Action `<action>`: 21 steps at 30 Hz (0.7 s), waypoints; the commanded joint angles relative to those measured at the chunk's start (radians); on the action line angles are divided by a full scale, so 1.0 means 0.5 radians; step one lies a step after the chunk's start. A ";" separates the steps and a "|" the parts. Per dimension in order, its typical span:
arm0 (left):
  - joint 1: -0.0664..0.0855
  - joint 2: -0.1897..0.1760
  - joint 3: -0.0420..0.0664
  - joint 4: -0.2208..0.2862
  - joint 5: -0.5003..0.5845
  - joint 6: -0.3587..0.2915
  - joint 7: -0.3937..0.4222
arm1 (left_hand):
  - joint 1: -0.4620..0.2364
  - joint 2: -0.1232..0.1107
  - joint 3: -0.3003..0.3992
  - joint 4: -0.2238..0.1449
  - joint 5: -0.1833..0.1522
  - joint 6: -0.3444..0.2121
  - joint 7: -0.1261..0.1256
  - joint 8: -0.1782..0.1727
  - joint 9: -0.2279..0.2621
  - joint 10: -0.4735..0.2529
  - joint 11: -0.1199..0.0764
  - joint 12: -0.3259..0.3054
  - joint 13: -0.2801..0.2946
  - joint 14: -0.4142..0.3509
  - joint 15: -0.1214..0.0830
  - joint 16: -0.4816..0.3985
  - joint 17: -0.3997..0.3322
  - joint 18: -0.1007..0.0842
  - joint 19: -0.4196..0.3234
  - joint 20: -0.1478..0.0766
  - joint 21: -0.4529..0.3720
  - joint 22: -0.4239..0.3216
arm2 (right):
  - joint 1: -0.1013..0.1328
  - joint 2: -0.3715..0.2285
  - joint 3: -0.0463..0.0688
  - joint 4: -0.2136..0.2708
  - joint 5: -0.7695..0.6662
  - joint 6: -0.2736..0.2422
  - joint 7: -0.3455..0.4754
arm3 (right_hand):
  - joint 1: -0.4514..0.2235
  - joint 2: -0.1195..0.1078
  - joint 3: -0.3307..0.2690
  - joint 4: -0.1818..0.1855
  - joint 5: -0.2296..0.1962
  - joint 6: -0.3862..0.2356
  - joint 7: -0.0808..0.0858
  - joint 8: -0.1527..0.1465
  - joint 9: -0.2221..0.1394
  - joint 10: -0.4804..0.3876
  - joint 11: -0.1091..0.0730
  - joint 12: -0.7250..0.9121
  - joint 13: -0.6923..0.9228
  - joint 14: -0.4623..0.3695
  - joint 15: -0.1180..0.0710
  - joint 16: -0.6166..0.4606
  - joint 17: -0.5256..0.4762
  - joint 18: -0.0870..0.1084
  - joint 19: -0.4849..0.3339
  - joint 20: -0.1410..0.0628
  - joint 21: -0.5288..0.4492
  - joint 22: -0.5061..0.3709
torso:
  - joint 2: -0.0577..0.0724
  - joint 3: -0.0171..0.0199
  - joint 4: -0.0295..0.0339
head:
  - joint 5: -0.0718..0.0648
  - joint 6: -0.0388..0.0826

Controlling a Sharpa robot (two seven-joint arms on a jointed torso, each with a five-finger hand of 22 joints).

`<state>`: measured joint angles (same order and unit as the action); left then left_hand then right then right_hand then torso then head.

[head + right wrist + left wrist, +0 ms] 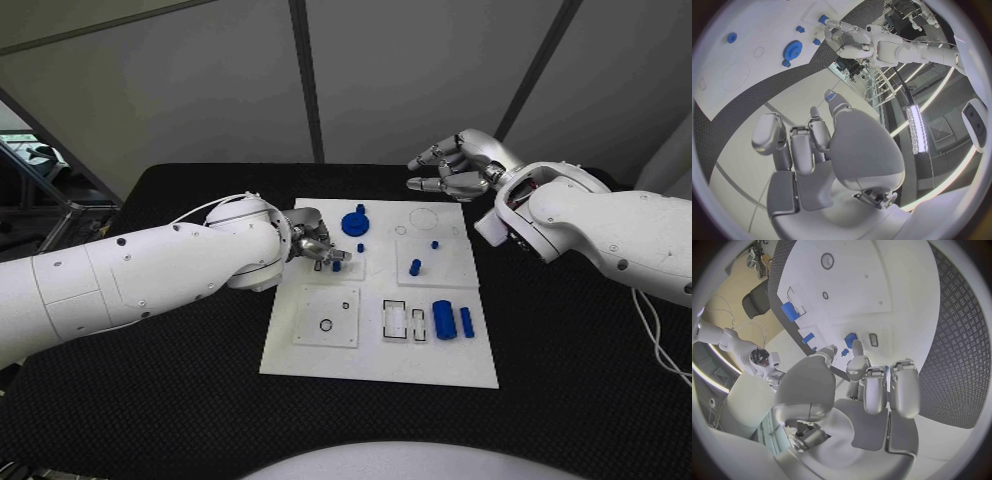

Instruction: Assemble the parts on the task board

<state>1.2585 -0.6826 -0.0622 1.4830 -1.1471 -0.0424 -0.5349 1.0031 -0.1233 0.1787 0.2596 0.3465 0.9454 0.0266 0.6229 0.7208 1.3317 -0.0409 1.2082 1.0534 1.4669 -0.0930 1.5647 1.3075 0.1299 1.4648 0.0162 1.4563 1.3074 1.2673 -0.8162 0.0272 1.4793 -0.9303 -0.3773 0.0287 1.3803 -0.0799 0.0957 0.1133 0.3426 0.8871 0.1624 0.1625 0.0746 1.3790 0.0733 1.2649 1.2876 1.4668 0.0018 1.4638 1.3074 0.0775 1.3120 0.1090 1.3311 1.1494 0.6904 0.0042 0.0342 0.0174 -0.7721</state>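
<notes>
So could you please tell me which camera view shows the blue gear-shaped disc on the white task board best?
The head view: the blue gear-shaped disc lies unobstructed on the white task board, seen from above. The right wrist view shows the disc small and distorted near the circle's rim. In the left wrist view I cannot pick it out.

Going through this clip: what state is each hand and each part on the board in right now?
Left hand: holding nothing, above a small blue peg on the board.
Right hand: fingers curled, holding nothing, beyond the board's far edge.
Blue gear: lying flat on the board.
Blue cylinder: lying on its side.
Task board: flat on the table.
</notes>
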 commanded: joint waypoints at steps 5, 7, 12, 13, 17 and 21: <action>0.013 -0.046 0.138 0.006 0.065 0.063 -0.004 | 0.077 0.017 -0.073 0.026 -0.009 -0.062 0.026 -0.056 -0.012 -0.062 0.018 -0.071 -0.102 0.205 0.004 0.004 0.517 -0.178 0.084 -0.005 -0.054 0.177 | 0.003 0.001 0.001 -0.012 0.001 0.002 0.014 | -0.001 0.007 0.003 0.002 0.010 -0.002 -0.003 0.008 -0.003 -0.006 -0.005 -0.012 -0.002 0.120 -0.012 -0.009 0.151 0.023 -0.003 -0.008 -0.011 -0.002 | -0.001 0.0007 0.001 | -0.008 0.000; 0.032 -0.060 0.173 -0.011 0.089 0.135 -0.005 | 0.129 0.025 -0.106 0.035 -0.007 -0.113 0.052 -0.114 -0.046 -0.101 0.040 -0.109 -0.153 0.204 0.020 0.003 0.515 -0.169 0.069 0.008 -0.087 0.141 | 0.003 0.002 0.001 -0.017 0.002 0.002 0.013 | -0.001 0.007 0.003 0.002 0.010 -0.002 -0.003 0.008 -0.003 -0.006 -0.005 -0.012 -0.002 0.120 -0.012 -0.009 0.151 0.023 -0.003 -0.008 -0.011 -0.002 | 0.000 0.0013 0.001 | -0.008 0.004; 0.104 -0.070 0.209 -0.093 0.132 0.300 -0.004 | 0.226 0.044 -0.187 0.050 -0.006 -0.154 0.099 -0.240 -0.163 -0.174 0.082 -0.179 -0.250 0.203 0.056 0.000 0.512 -0.155 0.043 0.042 -0.146 0.081 | 0.003 0.003 0.001 -0.025 0.002 0.002 0.013 | -0.001 0.007 0.003 0.002 0.010 -0.002 -0.003 0.008 -0.003 -0.006 -0.005 -0.012 -0.002 0.120 -0.012 -0.009 0.151 0.023 -0.003 -0.008 -0.011 -0.002 | 0.001 0.0014 -0.001 | -0.003 0.009; 0.120 -0.068 0.213 -0.117 0.139 0.338 -0.003 | 0.241 0.047 -0.198 0.049 -0.006 -0.162 0.107 -0.262 -0.185 -0.186 0.088 -0.192 -0.267 0.203 0.061 0.000 0.512 -0.152 0.038 0.046 -0.159 0.068 | 0.003 0.004 0.001 -0.027 0.002 0.002 0.013 | -0.001 0.007 0.003 0.002 0.010 -0.002 -0.003 0.008 -0.003 -0.006 -0.005 -0.012 -0.002 0.120 -0.012 -0.009 0.151 0.023 -0.003 -0.008 -0.011 -0.002 | 0.001 0.0022 -0.002 | -0.002 0.010; 0.174 -0.020 0.221 -0.255 0.152 0.460 0.005 | 0.309 0.059 -0.254 0.050 -0.006 -0.166 0.133 -0.347 -0.293 -0.236 0.111 -0.246 -0.344 0.201 0.082 -0.004 0.508 -0.139 0.015 0.068 -0.214 0.013 | 0.003 0.007 0.001 -0.032 0.002 0.002 0.012 | -0.001 0.007 0.003 0.002 0.010 -0.002 -0.003 0.008 -0.003 -0.006 -0.005 -0.012 -0.002 0.120 -0.012 -0.009 0.151 0.023 -0.003 -0.008 -0.011 -0.002 | 0.002 0.0017 -0.001 | -0.002 0.017; 0.196 0.053 0.219 -0.407 0.147 0.542 0.012 | 0.338 0.069 -0.271 0.048 -0.005 -0.164 0.139 -0.370 -0.327 -0.261 0.117 -0.273 -0.381 0.198 0.087 -0.012 0.498 -0.133 0.007 0.073 -0.235 -0.008 | 0.003 0.011 0.001 -0.034 0.002 0.005 0.011 | -0.001 0.007 0.003 0.002 0.010 -0.002 -0.003 0.008 -0.003 -0.006 -0.005 -0.012 -0.002 0.120 -0.012 -0.009 0.151 0.023 -0.003 -0.008 -0.011 -0.002 | 0.004 0.0026 -0.002 | -0.003 0.024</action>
<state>1.3546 -0.6619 0.0482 1.2937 -1.0881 0.1438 -0.5346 1.1629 -0.0901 0.0469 0.2840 0.3466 0.8629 0.0913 0.4423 0.5580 1.2079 0.0184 1.0753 0.8641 1.4667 -0.0567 1.5647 1.3075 0.1297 1.4666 0.0435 1.3420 1.3047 1.2673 -0.8120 0.0271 1.4623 -0.9301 -0.3773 0.0288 1.3803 -0.0800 0.0957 0.1133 0.3425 0.8871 0.1624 0.1624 0.0738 1.3790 0.0733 1.2649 1.2878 1.4667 0.0018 1.4638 1.3073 0.0774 1.3120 0.1090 1.3311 1.1495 0.6911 0.0051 0.0337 0.0168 -0.7619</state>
